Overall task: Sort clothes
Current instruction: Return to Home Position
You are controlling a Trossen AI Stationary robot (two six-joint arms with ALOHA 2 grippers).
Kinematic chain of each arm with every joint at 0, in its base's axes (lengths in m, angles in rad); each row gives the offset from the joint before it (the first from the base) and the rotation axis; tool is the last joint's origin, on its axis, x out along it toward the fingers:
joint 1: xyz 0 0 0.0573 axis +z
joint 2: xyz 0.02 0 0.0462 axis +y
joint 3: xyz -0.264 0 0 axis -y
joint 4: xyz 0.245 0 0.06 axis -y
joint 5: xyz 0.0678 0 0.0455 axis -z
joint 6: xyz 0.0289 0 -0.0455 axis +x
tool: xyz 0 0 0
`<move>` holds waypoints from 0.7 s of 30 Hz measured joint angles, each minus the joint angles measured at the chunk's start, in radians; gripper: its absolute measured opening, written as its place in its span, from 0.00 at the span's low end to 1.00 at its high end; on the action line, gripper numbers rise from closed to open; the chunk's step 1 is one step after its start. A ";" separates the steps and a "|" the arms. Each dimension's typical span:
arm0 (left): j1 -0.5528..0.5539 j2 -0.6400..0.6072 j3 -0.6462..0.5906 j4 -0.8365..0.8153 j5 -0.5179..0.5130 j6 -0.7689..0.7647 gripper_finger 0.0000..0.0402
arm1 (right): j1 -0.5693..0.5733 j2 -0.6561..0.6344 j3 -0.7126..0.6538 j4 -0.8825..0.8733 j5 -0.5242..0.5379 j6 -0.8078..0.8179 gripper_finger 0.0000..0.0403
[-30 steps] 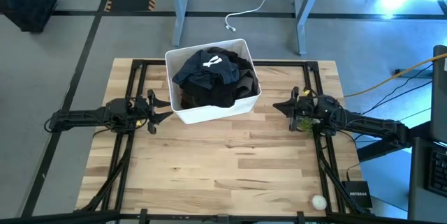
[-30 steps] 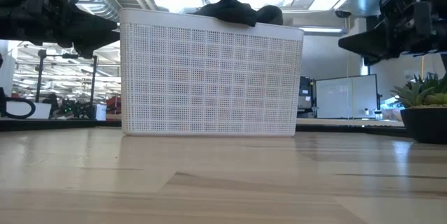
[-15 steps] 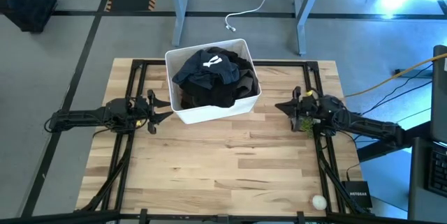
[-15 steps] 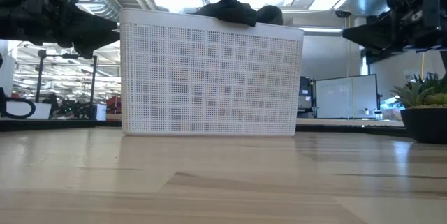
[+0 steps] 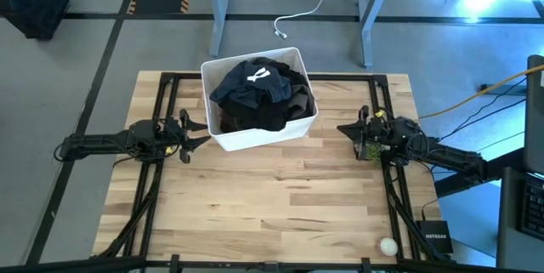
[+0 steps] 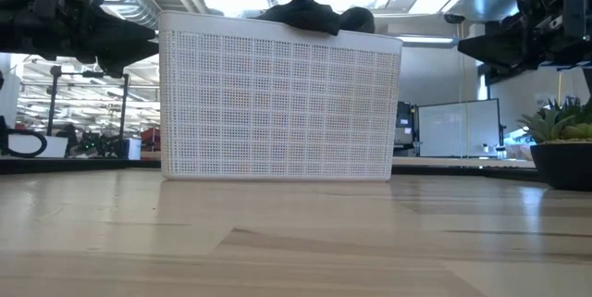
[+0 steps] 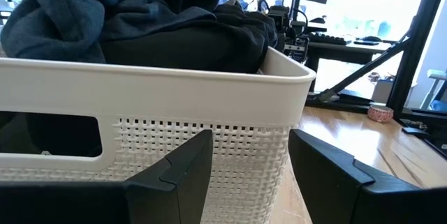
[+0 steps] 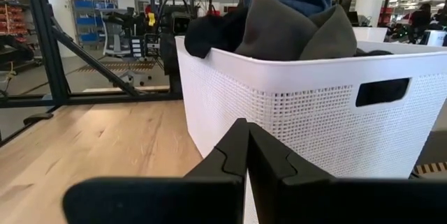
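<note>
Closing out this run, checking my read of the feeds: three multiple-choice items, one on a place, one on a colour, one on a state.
1. The clothes lie: A on the floor; B in the white bin; C on a chair.
2. The mark on the top navy garment is: A white; B red; C yellow.
3. The grippers: A both open; B both shut on cloth; C left gripper open, right gripper shut and empty.
B: the high view shows them heaped in it. A: white on navy. C: each wrist view shows its fingers.
</note>
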 joint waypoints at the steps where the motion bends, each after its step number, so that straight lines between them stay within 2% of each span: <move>1: 0.000 0.000 0.000 0.000 0.000 0.000 0.46 | 0.000 0.000 0.000 -0.003 0.000 0.000 0.03; 21: 0.000 0.001 0.000 0.000 0.000 0.000 0.46 | 0.000 0.002 0.000 -0.004 0.008 0.000 0.03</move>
